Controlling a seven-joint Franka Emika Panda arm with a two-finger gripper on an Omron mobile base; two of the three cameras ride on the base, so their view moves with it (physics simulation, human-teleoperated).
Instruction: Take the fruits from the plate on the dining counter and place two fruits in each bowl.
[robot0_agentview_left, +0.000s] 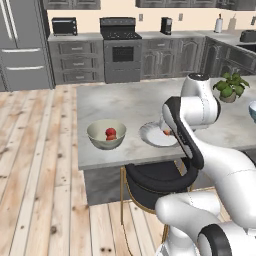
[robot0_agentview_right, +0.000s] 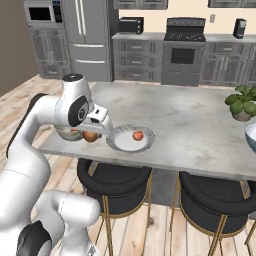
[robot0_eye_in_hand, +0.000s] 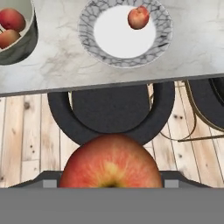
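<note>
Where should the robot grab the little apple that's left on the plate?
Probably around its round middle, coming straight down from above. The fruit sits alone near the rim of the plate, stem end up, with bare plate all round it for the fingers. The gripper is full with another fruit, so that one goes first.

We hold a fruit (robot0_eye_in_hand: 111, 161) in our jaws, out over the stool (robot0_eye_in_hand: 109, 109) at the counter's (robot0_eye_in_hand: 57, 65) near edge. Beyond the jaws sits the plate (robot0_eye_in_hand: 124, 33) with one fruit (robot0_eye_in_hand: 138, 17) on it; to its left, the bowl (robot0_eye_in_hand: 19, 41) holds two fruits (robot0_eye_in_hand: 11, 19).
</note>
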